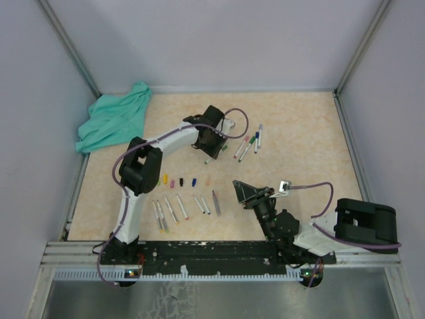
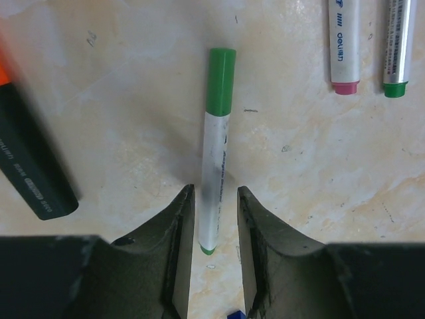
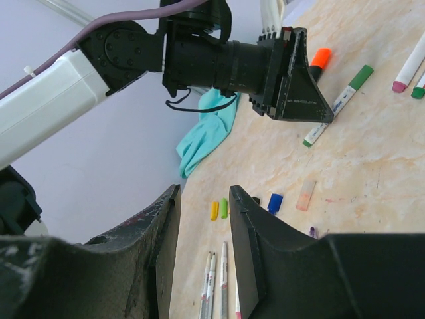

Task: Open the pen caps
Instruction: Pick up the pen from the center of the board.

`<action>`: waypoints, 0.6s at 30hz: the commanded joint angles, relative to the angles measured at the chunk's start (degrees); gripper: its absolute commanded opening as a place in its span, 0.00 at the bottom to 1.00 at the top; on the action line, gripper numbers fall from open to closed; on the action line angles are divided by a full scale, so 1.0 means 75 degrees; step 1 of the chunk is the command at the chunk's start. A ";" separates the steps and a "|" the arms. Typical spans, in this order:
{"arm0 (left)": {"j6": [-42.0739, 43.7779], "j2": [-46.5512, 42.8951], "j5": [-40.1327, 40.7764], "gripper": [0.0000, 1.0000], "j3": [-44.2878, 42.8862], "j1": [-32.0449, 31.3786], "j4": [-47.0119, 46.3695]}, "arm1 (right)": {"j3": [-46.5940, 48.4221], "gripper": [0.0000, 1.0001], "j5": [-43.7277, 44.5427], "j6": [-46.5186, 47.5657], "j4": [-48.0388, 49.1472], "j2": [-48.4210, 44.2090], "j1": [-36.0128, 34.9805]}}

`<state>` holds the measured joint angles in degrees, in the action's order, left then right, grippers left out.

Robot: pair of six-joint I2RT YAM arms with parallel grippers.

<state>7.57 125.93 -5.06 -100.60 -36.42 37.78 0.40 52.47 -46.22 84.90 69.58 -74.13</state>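
Progress: roughly half done, I'd judge. A row of loose pen caps lay left of tabletop centre, with several bare barrels between them and the near edge.

Left to do: green pen with its green cap on, a cluster of capped pens just beside it, and a black highlighter with its orange cap on.

Left gripper: jaws narrow, straddling the green pen's tail end, a slim gap visible on each side, not yet pinching. Right gripper: jaws partly apart, empty, hovering toward the near edge, well apart from the left.

Room: tight for the left arm, with the highlighter on one side and capped pens on the other. Tabletop bare toward the right edge. Teal cloth bunched in the far-left corner, out of the way.
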 commanded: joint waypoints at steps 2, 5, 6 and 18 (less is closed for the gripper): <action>0.0019 0.0314 -0.0138 0.32 -0.0273 -0.0077 0.0259 | -0.0499 0.36 0.0375 -0.0104 0.0551 0.0039 -0.0030; 0.0006 0.0404 -0.0047 0.26 -0.0275 -0.0126 0.0308 | -0.0499 0.36 0.0375 -0.0119 0.0551 0.0039 -0.0030; 0.0018 0.0434 0.0022 0.26 -0.0266 -0.0150 0.0317 | -0.0498 0.36 0.0375 -0.0119 0.0551 0.0039 -0.0030; -0.0196 0.0482 0.0581 0.03 -0.0015 -0.0410 0.0202 | -0.0374 0.36 0.0091 0.0574 0.0761 -0.0009 -0.0030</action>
<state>7.33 127.79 -0.05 -101.56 -38.87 38.89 0.40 52.45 -45.87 84.90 69.93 -74.13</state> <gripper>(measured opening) 0.136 0.359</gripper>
